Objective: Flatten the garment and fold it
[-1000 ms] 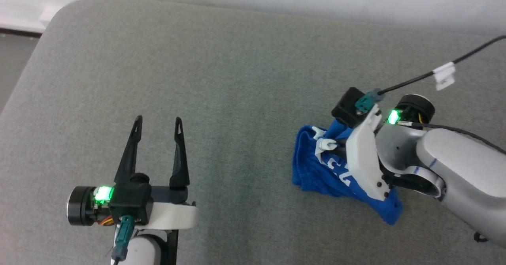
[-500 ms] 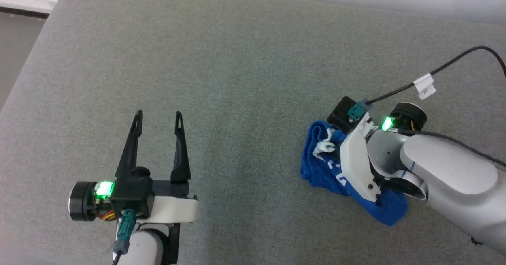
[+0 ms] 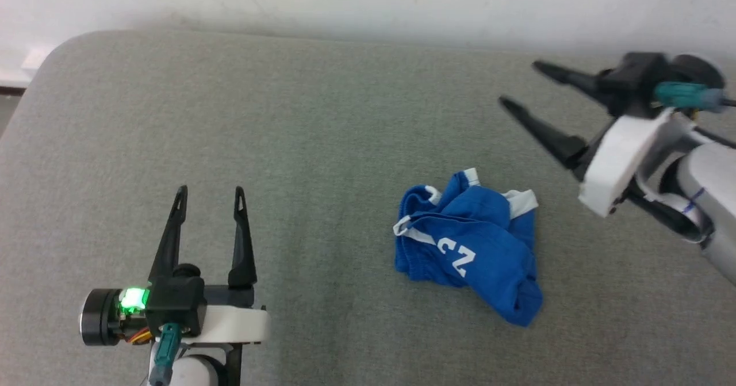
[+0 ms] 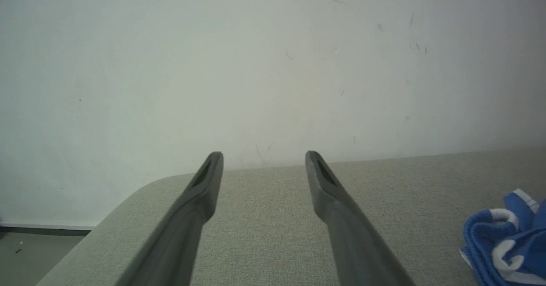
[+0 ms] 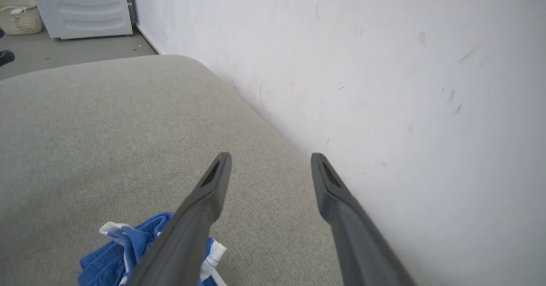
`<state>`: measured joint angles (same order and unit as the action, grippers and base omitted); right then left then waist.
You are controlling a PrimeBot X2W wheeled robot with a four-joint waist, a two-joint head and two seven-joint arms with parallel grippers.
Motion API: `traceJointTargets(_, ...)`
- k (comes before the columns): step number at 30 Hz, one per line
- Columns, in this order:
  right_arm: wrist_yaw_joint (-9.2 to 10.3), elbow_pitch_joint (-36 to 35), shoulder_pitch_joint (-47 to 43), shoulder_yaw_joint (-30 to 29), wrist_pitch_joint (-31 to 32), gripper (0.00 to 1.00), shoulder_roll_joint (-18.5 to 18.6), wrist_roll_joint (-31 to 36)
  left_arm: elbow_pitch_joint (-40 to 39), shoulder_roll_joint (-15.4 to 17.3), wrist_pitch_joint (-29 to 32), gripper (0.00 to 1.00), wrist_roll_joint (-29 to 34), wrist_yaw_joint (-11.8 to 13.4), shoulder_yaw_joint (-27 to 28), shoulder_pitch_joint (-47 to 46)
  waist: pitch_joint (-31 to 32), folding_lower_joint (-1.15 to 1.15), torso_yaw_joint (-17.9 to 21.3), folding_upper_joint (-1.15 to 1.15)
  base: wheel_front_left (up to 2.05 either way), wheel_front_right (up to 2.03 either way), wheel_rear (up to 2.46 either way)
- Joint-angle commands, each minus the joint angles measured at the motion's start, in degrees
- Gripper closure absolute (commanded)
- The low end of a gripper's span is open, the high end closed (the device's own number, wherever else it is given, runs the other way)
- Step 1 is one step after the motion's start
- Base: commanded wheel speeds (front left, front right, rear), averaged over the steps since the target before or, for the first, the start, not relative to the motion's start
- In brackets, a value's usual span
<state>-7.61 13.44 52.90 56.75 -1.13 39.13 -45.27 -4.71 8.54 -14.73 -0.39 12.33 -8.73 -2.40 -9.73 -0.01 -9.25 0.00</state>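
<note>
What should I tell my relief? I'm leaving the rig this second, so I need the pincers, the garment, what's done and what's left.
The left pincer is open and empty over the grey cushion, well apart from the garment.
The right pincer is open and empty, up toward the wall side, not touching the garment.
The garment lies in a crumpled heap on the cushion, nearer the right arm.
Done: no flattening or fold shows.
Left: spread it flat, then fold it.
</note>
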Motion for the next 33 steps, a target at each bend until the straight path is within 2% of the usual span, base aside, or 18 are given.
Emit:
traceJointTargets(1,0.12,0.4,-2.3,-2.5,-2.0,0.0,-0.1,1.2,-0.3,0.3,-0.3,0.0,0.0,0.3,0.3,0.6,1.7,0.01,2.1,0.0,0.0,0.0,0.0)
traceJointTargets(4,0.12,2.6,-7.7,-11.5,-8.0,0.0,-1.4,4.9,-0.7,0.4,-0.3,0.0,-0.1,0.4,0.5,1.0,2.3,0.01,3.1,0.0,0.0,0.0,0.0)
traceJointTargets(7,0.12,4.8,-14.7,-21.4,-12.1,0.0,-4.4,10.6,-0.9,0.5,-0.3,0.0,-0.2,0.4,0.8,1.5,2.9,0.01,4.1,0.0,0.0,0.0,0.0)
traceJointTargets(11,0.12,4.0,-24.9,-36.2,-13.7,0.0,-11.2,19.0,-1.4,0.7,-0.3,0.0,-0.3,0.4,1.4,2.3,3.5,0.01,5.4,0.0,0.0,0.0,0.0)
traceJointTargets(15,0.12,-3.6,-35.2,-49.6,-13.8,0.0,-19.9,27.3,-1.7,0.8,-0.3,0.0,-0.5,0.2,1.9,2.9,3.9,0.01,6.1,0.0,0.0,0.0,0.0)
traceJointTargets(19,0.12,-10.4,-44.0,-56.7,-13.9,0.0,-27.5,32.5,-2.0,0.7,-0.3,0.0,-0.4,-0.2,1.9,3.3,4.3,0.01,6.3,0.0,0.0,0.0,0.0)
traceJointTargets(22,0.12,-13.3,-47.8,-58.7,-13.9,0.0,-30.9,34.3,-2.0,0.6,-0.3,0.0,-0.5,-0.4,2.0,3.5,4.5,0.01,6.4,0.0,0.0,0.0,0.0)
traceJointTargets(25,0.12,-15.4,-47.5,-59.4,-13.9,0.0,-30.9,35.1,-2.0,0.4,-0.3,0.0,-0.6,-0.7,2.2,3.3,4.4,0.01,6.4,0.0,0.0,0.0,0.0)
traceJointTargets(29,0.12,-15.8,-42.7,-57.6,-13.6,0.0,-26.9,34.8,-1.6,0.3,-0.3,0.0,-0.6,-1.3,2.2,2.9,4.5,0.01,6.0,0.0,0.0,0.0,0.0)
traceJointTargets(33,0.12,-13.8,-35.9,-53.0,-5.4,0.0,-21.4,31.7,-1.3,0.2,-0.3,0.0,-0.6,-1.7,2.3,2.6,4.5,0.01,5.6,0.0,0.0,0.0,0.0)
